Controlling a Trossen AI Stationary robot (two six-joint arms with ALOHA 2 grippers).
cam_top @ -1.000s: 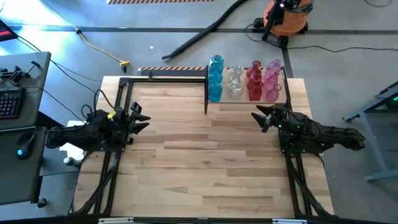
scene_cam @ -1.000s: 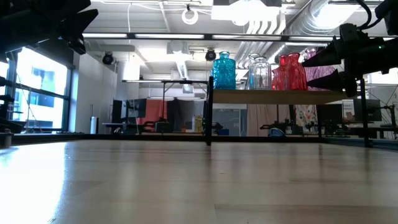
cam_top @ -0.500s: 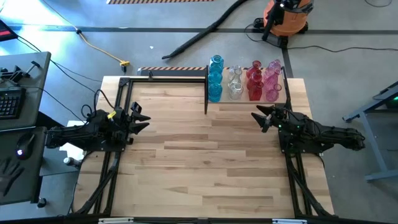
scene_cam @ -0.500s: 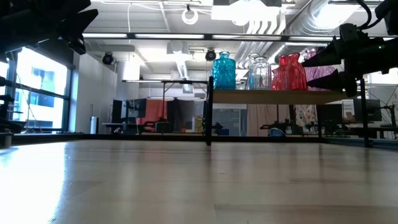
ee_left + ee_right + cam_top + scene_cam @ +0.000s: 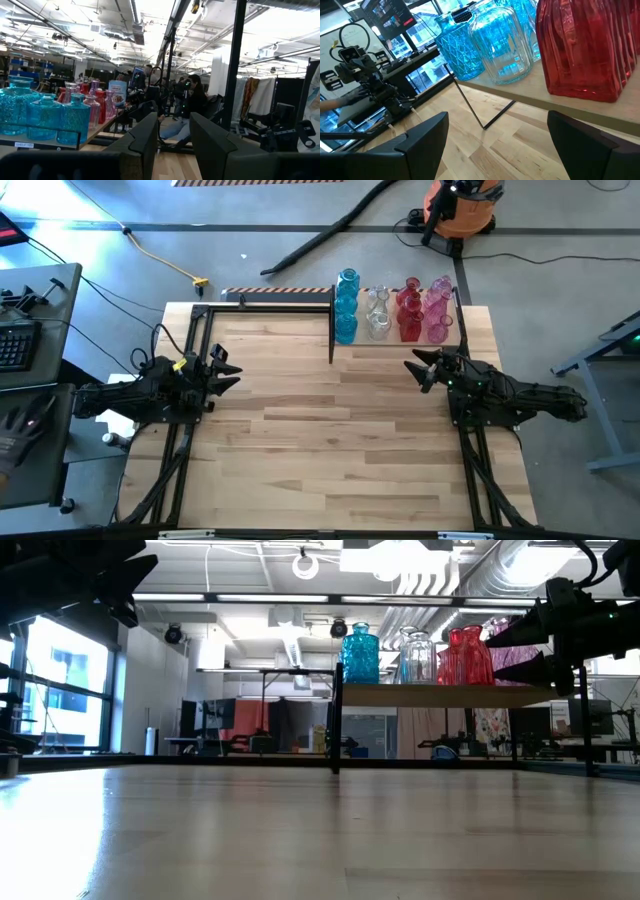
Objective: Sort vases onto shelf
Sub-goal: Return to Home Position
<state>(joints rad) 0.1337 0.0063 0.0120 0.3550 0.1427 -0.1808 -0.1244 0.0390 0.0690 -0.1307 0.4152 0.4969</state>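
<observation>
A wide, pale wooden worktop [image 5: 330,440] fills the view from above, with one dark arm at each side edge.

The left arm [image 5: 130,395] lies folded high above its edge of the worktop, forearm pointing inward. Its end effector [image 5: 232,370] hangs above the bare wood, touching nothing. Its two fingers [image 5: 145,142] are parted by a narrow gap with nothing between them.

The right arm [image 5: 510,400] mirrors it at the opposite edge, folded and aimed inward and slightly toward the far side. Its end effector [image 5: 415,372] is spread wide and empty, held in the air at about the height of the shelf's top board.

The shelf [image 5: 440,695], a light plywood board on thin black uprights, stands just beyond the right end effector's fingertips, at the far edge of the worktop. It is well apart from the left end effector, across the worktop.

All the vases in view stand upright on the shelf, grouped by colour in short rows running front to back. From the right end effector, the pink vases [image 5: 437,315] are nearest. Then come the red vases [image 5: 410,312], the clear vases [image 5: 377,315], and farthest along the board the blue vases [image 5: 346,305].
</observation>
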